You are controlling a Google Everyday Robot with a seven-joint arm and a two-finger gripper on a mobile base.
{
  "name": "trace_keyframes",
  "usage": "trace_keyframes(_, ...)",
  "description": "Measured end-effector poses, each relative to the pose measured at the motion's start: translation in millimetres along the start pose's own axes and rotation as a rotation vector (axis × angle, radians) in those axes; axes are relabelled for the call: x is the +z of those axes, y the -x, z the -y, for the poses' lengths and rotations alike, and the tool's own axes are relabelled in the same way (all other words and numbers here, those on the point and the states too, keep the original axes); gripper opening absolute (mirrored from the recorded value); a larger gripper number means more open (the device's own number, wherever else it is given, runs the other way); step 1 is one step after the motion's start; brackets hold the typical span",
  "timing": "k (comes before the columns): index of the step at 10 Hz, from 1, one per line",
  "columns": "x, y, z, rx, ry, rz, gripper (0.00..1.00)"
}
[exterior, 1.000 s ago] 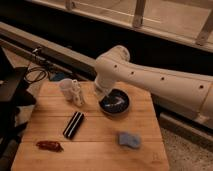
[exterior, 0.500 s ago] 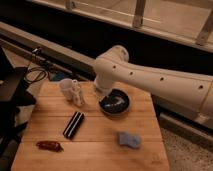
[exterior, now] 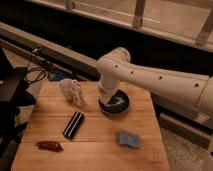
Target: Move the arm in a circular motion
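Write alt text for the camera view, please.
A large white arm reaches in from the right and bends down, its gripper over a dark bowl on a wooden table. Nearby lie a white object, black bar, blue cloth and reddish item.

A wooden table [exterior: 95, 152] fills the lower middle of the view under dim, warm light. Behind the table runs a long dark ledge [exterior: 75, 35], and above that a window [exterior: 165, 12] with pale upright bars; right of the table lies speckled grey floor [exterior: 185, 150], and black cables [exterior: 35, 75] coil by its rear left corner. The gripper [exterior: 106, 97] hangs over the table's far side
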Motion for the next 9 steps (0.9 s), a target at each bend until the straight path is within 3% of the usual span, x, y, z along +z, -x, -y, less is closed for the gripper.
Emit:
trace_keyframes(3, 10.1, -59.7, 53.8, 0.23, 0.012, -0.054, 0.05)
trace_keyframes(5, 6.3, -81.5, 89.9, 0.333, -0.017, -0.053, 0.05)
trace_keyframes(7, -2.9, -82.7, 113.3, 0.333, -0.051, -0.021, 0.05)
trace_keyframes(9, -17.0, -65.6, 131.1, 0.295, -0.092, 0.027, 0.05)
